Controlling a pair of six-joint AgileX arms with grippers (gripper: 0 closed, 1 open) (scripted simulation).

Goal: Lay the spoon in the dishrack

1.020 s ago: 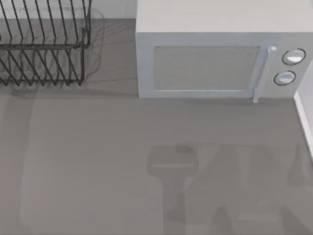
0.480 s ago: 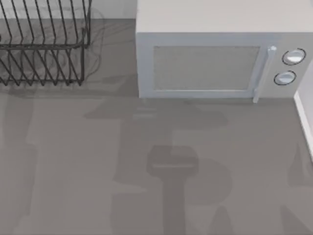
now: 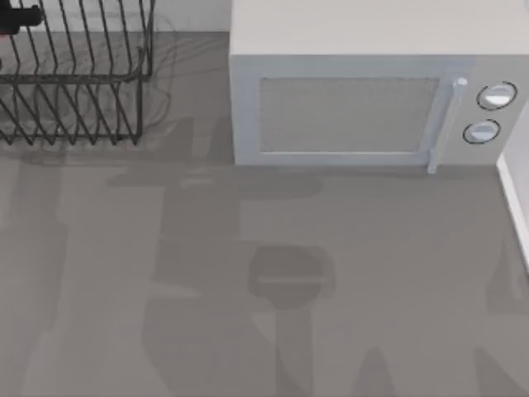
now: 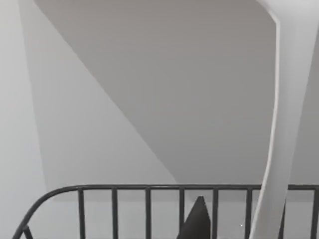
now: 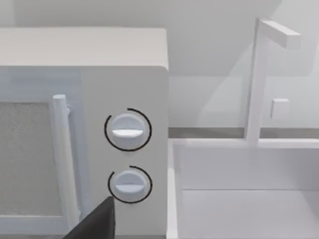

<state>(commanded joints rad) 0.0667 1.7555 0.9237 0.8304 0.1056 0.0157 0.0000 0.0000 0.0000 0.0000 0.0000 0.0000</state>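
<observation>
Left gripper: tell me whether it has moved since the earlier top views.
Yes. The left gripper has come in at the top view's left edge, above the dishrack; earlier, only the rack's bars showed there.

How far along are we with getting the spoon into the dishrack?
Not laid yet. In the left wrist view the white spoon hangs above the dishrack rim, so it looks lifted and carried over. In the top view a dark arm tip sits over the rack. Lowering and release remain.

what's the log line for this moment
left gripper over dishrack | spoon at its rim | right gripper parked near microwave
</observation>
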